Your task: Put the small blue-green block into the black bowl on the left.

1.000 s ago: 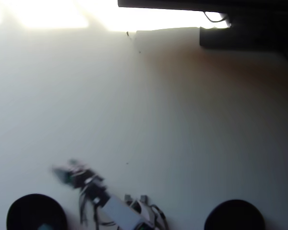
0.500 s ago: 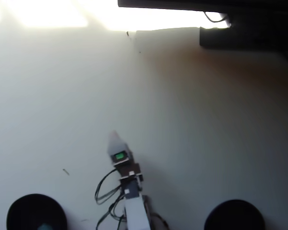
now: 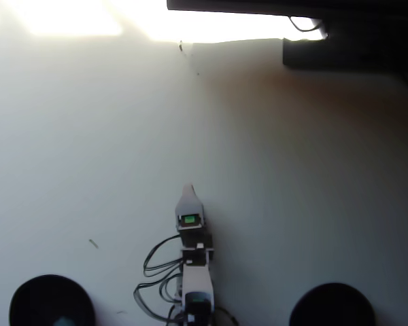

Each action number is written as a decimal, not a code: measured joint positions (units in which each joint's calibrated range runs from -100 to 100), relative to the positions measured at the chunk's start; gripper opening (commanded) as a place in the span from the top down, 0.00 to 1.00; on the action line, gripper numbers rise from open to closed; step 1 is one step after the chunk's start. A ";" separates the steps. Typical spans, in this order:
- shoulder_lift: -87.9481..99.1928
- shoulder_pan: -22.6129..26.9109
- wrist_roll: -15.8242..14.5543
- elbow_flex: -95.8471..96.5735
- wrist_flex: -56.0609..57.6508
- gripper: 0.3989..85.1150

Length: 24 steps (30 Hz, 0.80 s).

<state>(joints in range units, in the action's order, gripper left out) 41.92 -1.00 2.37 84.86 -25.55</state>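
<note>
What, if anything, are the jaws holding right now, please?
Cannot be told: the gripper shows only one pale tip from overhead, with nothing visible at it. A teal speck sits in the left bowl.

A pale bench (image 3: 292,176) carries two black bowls at its near edge, one (image 3: 51,299) left, one (image 3: 333,304) right.

- The black bowl (image 3: 51,300) is seen in the overhead view at the near left corner of the pale table, round, matte and cut off by the lower edge.
- A small blue-green block (image 3: 65,321) is glimpsed inside it, at the near edge, only partly shown.
</note>
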 measured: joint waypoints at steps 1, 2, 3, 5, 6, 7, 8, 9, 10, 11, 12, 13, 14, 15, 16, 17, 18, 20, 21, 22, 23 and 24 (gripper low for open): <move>-0.13 0.05 0.00 0.28 -0.82 0.52; -0.13 0.10 0.05 0.28 -1.15 0.52; -0.13 0.10 0.05 0.46 -1.15 0.52; 0.13 0.00 0.05 1.29 -1.65 0.52; 0.63 0.00 0.05 2.03 -2.06 0.52; 1.14 0.05 0.10 2.95 -2.39 0.52; 1.39 0.15 0.10 3.42 -2.71 0.52; 1.77 0.20 0.10 3.42 -2.80 0.52; 2.78 0.15 0.15 3.88 -2.80 0.52; 3.91 0.10 0.10 5.08 -2.80 0.52; 4.55 0.20 0.10 5.91 -2.71 0.51; 4.80 0.29 0.10 5.91 -2.71 0.50; 4.80 0.39 0.10 5.91 -2.63 0.45; 4.92 0.44 0.10 5.91 -2.63 0.41; 4.80 0.44 0.10 5.91 -2.63 0.40; 4.92 0.39 0.10 5.91 -2.63 0.40; 4.92 0.39 0.10 5.91 -2.63 0.40; 4.92 0.39 0.05 5.91 -2.63 0.40; 4.92 0.39 0.05 5.91 -2.63 0.40; 4.92 0.39 0.05 5.91 -2.63 0.40; 4.92 0.39 0.05 5.91 -2.63 0.40; 4.92 0.39 0.05 5.91 -2.63 0.40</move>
<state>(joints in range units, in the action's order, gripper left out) 46.84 -0.61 2.42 90.77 -28.18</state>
